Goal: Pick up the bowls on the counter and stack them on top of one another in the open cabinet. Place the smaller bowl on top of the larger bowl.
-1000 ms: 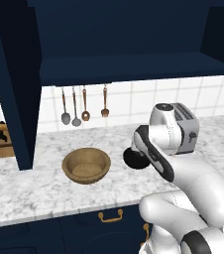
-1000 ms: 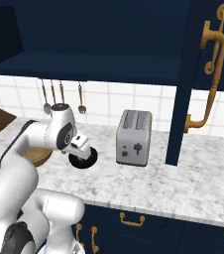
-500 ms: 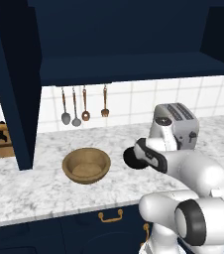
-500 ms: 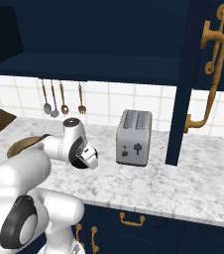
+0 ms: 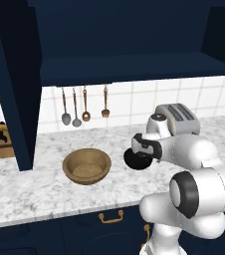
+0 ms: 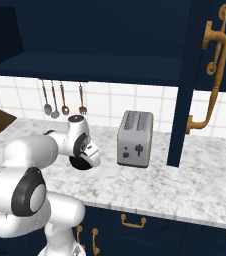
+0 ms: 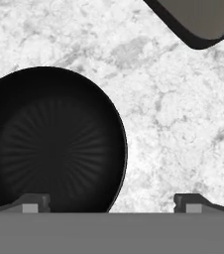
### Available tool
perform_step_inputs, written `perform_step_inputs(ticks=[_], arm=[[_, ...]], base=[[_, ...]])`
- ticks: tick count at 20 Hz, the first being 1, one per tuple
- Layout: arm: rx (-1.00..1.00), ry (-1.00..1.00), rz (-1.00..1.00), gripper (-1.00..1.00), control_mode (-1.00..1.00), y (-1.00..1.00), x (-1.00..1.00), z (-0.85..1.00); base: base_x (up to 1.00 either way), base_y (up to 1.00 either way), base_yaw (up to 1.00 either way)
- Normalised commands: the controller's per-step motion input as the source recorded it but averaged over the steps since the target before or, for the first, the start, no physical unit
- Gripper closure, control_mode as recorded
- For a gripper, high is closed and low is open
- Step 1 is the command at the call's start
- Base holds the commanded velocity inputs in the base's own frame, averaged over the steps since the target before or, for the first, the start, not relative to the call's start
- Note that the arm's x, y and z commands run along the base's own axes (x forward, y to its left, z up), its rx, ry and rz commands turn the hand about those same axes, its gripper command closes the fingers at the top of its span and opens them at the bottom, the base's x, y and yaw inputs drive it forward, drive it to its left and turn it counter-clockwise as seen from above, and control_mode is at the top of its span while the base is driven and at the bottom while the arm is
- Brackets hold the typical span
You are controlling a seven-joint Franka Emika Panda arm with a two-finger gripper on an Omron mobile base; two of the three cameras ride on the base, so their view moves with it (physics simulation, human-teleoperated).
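Two bowls on counter (image 5: 45, 189): black bowl (image 7: 52, 144) beneath gripper (image 7: 111, 202), jaws apart; wooden bowl (image 5: 86, 166) well apart.

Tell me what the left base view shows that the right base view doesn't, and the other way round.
Left base view alone: the wooden bowl on the counter, left of the arm. Right base view alone: the tall navy cabinet door with its brass handle, right of the toaster. Both: the black bowl partly hidden behind the wrist, the toaster, the hanging utensils, the knife block and the open cabinet above.
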Motion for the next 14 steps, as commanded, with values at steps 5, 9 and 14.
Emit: perform_step_inputs(ticks=[5, 9, 14], arm=[[0.0, 0.0, 0.0, -1.0, -1.0, 0.0, 0.01, -0.55], [0.0, 0.0, 0.0, -1.0, -1.0, -0.05, -0.14, -0.33], [0.0, 0.0, 0.0, -1.0, -1.0, 0.0, 0.0, -0.06]], base=[[0.0, 0.0, 0.0], [0.0, 0.0, 0.0], [0.0, 0.0, 0.0]])
